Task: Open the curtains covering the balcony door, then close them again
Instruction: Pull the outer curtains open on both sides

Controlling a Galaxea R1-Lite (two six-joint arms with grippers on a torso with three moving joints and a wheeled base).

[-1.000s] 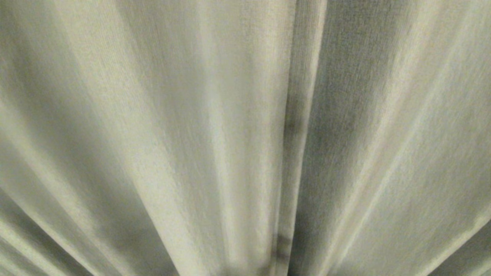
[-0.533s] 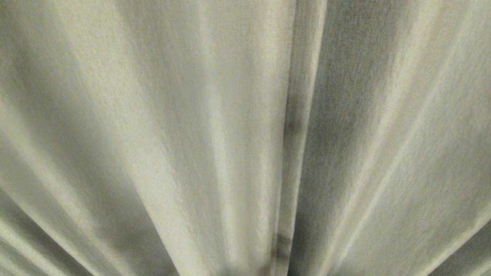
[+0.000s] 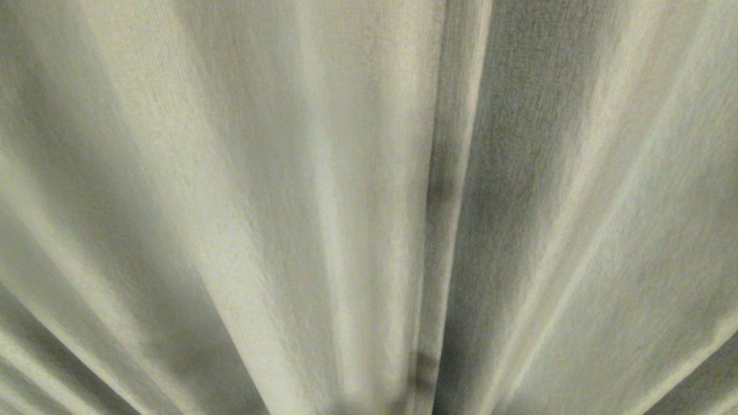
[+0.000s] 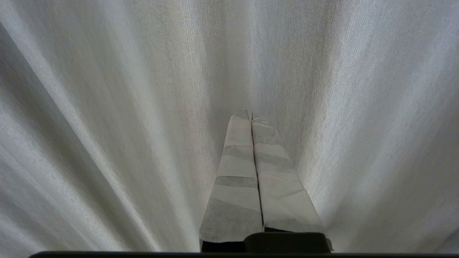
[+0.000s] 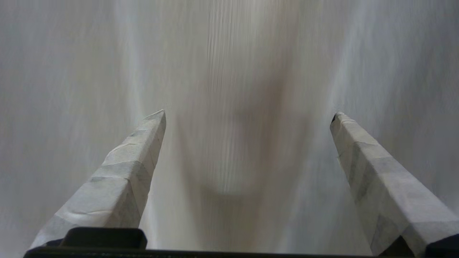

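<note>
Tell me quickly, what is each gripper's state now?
Left gripper: closed, holding nothing, facing the curtains.
Right gripper: open, holding nothing, fingers spread before the curtains.

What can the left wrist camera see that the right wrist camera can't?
Only the left wrist view shows the left tool, its two taped fingers pressed together, shut, pointing at sharp, clear pleats. Only the right wrist view shows the right tool, its fingers spread wide open with nothing between them, and the cloth streaky and blurred. Both show the same pale woven curtains filling the whole picture, with no balcony door showing.
</note>
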